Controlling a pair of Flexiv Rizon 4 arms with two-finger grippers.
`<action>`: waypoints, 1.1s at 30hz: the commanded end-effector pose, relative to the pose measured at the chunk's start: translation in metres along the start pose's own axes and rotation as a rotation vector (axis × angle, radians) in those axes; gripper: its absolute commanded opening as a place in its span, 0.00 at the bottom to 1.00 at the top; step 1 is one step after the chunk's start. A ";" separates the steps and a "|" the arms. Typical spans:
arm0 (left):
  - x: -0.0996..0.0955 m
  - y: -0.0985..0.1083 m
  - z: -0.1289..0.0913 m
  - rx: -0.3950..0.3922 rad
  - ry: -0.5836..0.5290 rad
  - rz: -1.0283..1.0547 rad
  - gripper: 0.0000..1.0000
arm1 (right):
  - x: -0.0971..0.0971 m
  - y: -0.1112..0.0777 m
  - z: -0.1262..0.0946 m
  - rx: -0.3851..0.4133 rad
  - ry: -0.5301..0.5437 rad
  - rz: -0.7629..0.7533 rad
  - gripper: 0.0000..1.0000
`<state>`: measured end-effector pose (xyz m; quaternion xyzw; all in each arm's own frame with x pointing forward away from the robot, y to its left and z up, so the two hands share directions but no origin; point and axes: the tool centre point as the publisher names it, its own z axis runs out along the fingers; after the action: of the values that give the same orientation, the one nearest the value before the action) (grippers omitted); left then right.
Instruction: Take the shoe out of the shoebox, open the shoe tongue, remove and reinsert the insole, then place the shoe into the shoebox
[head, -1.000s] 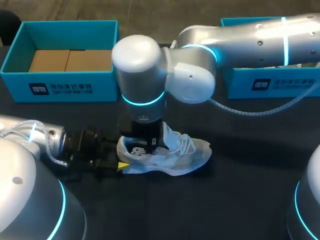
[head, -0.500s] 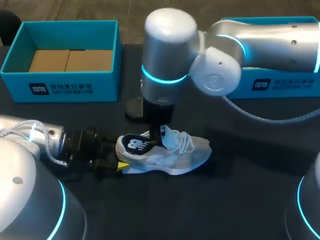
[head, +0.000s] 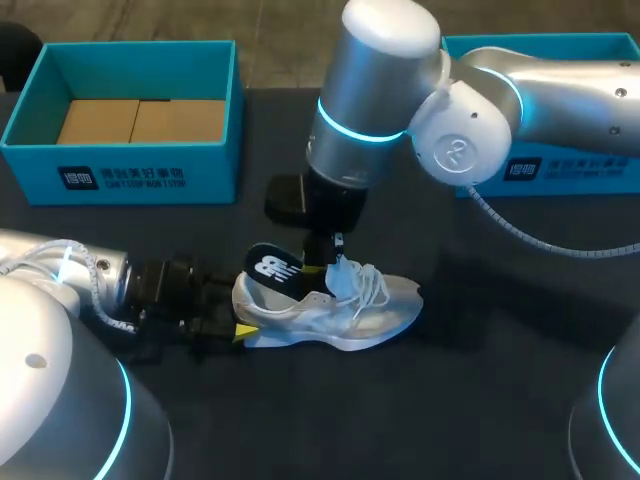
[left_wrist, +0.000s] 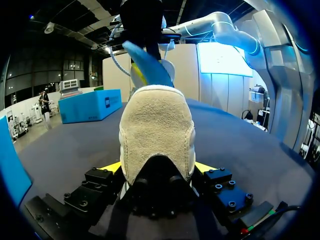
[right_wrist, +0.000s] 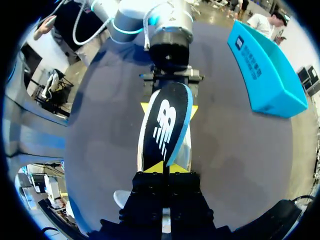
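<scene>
A pale grey lace-up shoe (head: 355, 312) lies on its sole on the dark table, toe to the right. My left gripper (head: 237, 320) comes in low from the left and is shut on the shoe's heel (left_wrist: 156, 130), one yellow tip on each side. From above, my right gripper (head: 328, 262) is shut on the middle of the black insole (head: 272, 270) with the white logo. The insole slants up out of the shoe's collar, its heel end raised over the shoe's heel. In the right wrist view the insole (right_wrist: 167, 122) runs ahead from the right gripper (right_wrist: 163, 167) toward my left gripper (right_wrist: 169, 85).
An open blue shoebox (head: 120, 165) with brown cardboard inside stands at the back left. A second blue box (head: 545, 170) sits at the back right, partly behind my right arm. Bare dark table (head: 450, 400) lies in front of the shoe.
My right arm has risen and swung to the right, drawing the insole up and out of the shoe. The left arm and the shoe have stayed where they were.
</scene>
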<state>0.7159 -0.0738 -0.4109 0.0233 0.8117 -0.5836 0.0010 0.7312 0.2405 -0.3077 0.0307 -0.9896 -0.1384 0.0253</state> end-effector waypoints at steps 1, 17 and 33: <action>0.000 0.000 0.000 -0.001 0.000 0.000 0.00 | -0.001 0.005 0.001 -0.030 0.010 -0.026 0.00; 0.000 0.000 0.000 -0.001 0.000 0.000 0.00 | -0.010 0.030 0.009 -0.130 0.132 -0.066 0.04; 0.000 0.000 0.000 -0.001 0.000 0.000 0.00 | -0.007 0.019 0.014 -0.362 0.265 0.182 0.62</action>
<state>0.7159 -0.0740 -0.4107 0.0234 0.8117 -0.5837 0.0010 0.7382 0.2699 -0.3069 -0.0405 -0.9472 -0.2709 0.1666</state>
